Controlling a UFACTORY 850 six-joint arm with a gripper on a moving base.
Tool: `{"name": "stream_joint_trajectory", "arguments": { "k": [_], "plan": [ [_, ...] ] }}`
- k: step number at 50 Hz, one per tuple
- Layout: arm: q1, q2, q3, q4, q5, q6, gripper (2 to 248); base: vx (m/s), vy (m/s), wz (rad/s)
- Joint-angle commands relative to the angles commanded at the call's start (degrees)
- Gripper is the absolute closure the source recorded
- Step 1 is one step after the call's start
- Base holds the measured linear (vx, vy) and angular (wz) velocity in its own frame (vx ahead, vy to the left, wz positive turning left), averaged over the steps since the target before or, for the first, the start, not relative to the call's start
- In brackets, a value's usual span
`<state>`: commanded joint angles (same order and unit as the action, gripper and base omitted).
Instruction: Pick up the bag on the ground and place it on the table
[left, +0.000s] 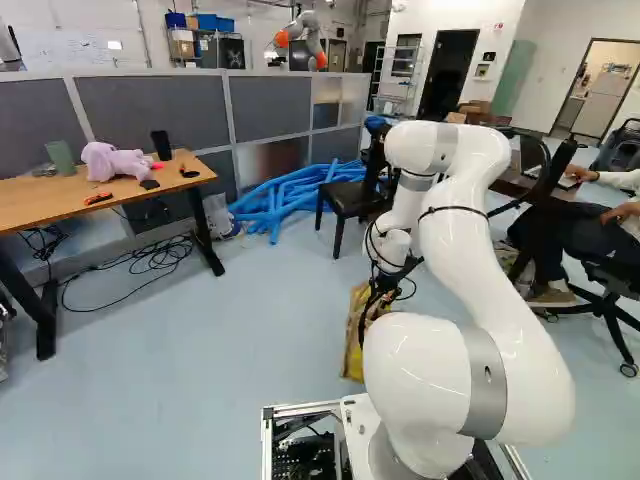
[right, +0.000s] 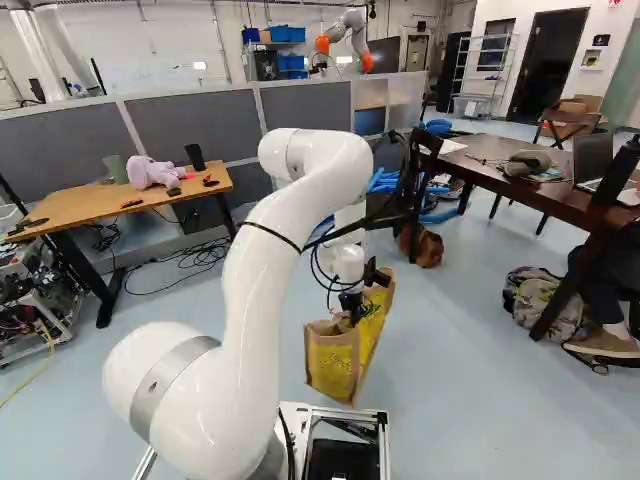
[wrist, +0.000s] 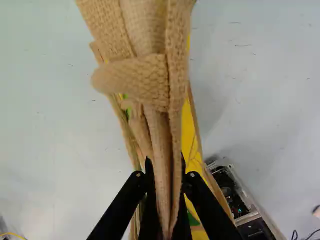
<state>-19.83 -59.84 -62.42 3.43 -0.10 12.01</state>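
Clock positions are taken from the arm's base, with twelve straight ahead. The bag (right: 332, 362), tan with yellow printed sides, is found near twelve o'clock, close ahead of the base and below the gripper (right: 352, 312). In the wrist view, the fingers of the gripper (wrist: 167, 182) are noted as nearly closed, with the bag's gathered tan fabric pinched between them from both sides. Loose folds are seen ahead of the fingertips. Whether the bag's underside is clear of the floor (left: 250, 340) cannot be determined.

The wooden table (left: 125, 190) is recorded between ten and eleven o'clock, well apart from the bag. On it are noted a lilac plush toy (left: 113, 162), a black cup (left: 161, 145) and a green cylinder (left: 60, 157). Blue tubes (left: 290, 195) are observed between eleven and twelve o'clock, beside a dark chair (left: 350, 196). A dark table (right: 500, 176) is placed between one and two o'clock, with a patterned backpack (right: 545, 303) near its leg.
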Motion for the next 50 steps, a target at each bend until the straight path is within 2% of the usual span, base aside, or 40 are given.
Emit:
{"name": "stream_joint_trajectory", "arguments": {
  "k": [50],
  "plan": [
    [-0.49,14.20,14.80,0.00,7.63,0.00,229,0.000,0.000,0.000]
  ]
}}
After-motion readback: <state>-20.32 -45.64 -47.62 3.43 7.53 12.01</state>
